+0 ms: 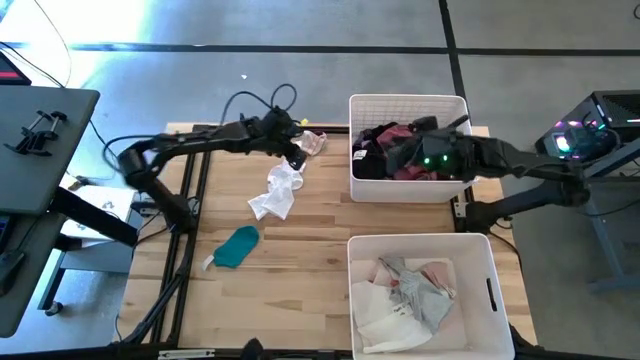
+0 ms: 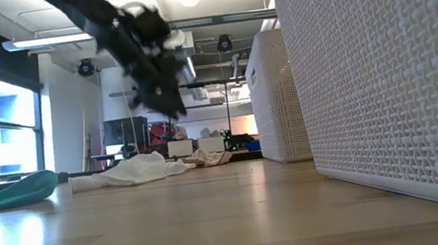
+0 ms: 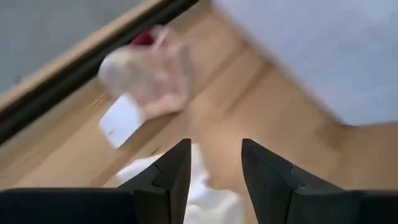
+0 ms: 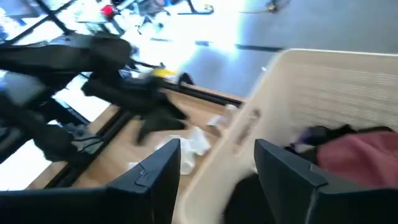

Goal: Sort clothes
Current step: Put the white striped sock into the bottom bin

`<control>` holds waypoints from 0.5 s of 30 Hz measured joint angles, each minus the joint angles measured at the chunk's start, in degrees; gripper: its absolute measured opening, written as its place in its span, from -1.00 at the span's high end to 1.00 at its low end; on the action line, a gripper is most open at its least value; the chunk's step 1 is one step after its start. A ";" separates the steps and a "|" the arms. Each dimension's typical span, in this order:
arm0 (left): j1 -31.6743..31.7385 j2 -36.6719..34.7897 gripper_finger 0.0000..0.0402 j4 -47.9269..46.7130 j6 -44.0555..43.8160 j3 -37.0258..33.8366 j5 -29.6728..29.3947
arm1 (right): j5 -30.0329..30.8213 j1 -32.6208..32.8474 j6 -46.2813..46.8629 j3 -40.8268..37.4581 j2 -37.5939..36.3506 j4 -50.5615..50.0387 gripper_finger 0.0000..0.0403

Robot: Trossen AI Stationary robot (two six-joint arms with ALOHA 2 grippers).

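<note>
1. Far bin, mis-sort risk. It holds the dark and maroon clothes, piled well below the rim. The right end effector hangs over this pile with its fingers apart and nothing between them. If the arm withdraws low, a finger could snag a garment and drag it over the rim onto the worktop.

2. Near bin, wrong destination. It holds the light clothes. A pale item carried to the far bin would end up among the darks.

3. White garment, partial grasp. It lies crumpled mid-worktop, just beside the left end effector, which hovers above it with fingers apart and empty. A pinch on one loose fold may let the rest trail and slip out during transport.

4. Teal garment, neglect or drag. It lies nearer the front edge, apart from the white one. A trailing cloth could sweep it toward the edge.

5. Pink garment, double pick. It sits at the worktop's far edge, near the left end effector, with a white tag beside it. A careless descent may catch both it and the white piece.
</note>
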 joint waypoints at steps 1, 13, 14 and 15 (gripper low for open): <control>0.57 1.88 0.35 0.21 -0.67 0.00 -0.60 | 0.91 1.45 -0.34 0.00 0.41 0.99 0.04; 5.19 14.58 0.08 11.19 -4.47 -0.02 0.98 | 4.48 9.26 2.34 0.00 4.49 2.49 0.04; 5.34 15.10 0.06 11.40 -4.78 -0.02 0.80 | 4.48 9.28 2.64 0.00 4.49 2.49 0.04; 5.38 15.69 0.05 11.63 -4.95 -0.02 0.31 | 4.50 9.28 2.76 0.00 4.46 2.50 0.04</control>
